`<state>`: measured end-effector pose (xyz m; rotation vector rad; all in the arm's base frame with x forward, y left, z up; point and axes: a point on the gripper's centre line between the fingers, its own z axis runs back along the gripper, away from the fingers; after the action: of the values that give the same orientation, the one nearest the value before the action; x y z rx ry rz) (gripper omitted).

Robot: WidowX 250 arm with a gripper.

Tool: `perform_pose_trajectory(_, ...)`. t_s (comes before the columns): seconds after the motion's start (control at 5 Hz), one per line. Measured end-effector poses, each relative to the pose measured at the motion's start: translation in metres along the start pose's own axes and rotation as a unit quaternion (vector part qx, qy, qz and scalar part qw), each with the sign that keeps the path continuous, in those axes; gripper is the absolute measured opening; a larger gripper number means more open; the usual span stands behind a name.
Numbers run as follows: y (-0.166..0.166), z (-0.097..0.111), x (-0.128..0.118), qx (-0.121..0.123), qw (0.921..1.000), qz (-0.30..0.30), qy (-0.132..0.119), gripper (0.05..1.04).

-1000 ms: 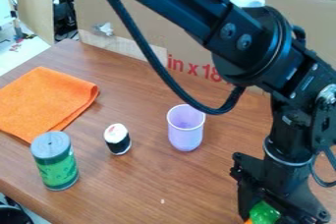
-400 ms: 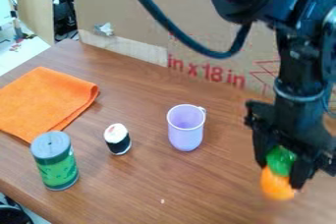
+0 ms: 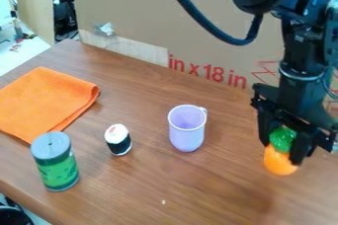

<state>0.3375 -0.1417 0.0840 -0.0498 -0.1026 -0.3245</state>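
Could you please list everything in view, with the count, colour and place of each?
Toy vegetable: one, orange with a green top, between the gripper's fingers
Cup: one, light purple, middle of the table
Sushi-like piece: one, white and black, left of the cup
Can: one, green with a grey lid, front left
Cloth: one, orange, folded, left side
Table: one, brown, beneath these
Cardboard: one, brown with red print, behind
Gripper: one, black, right side
Arm: one, black, upper right
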Motion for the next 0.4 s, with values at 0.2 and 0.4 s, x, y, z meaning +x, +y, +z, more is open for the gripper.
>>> perform_pose_trajectory(0.2, 0.010, -0.015, 0.014, -0.009, 0.9999, 0.002, 0.005, 0.654)
perform_pose_trajectory(0.4, 0.010, -0.029, 0.025, -0.022, 0.9997, -0.005, 0.012, 0.654)
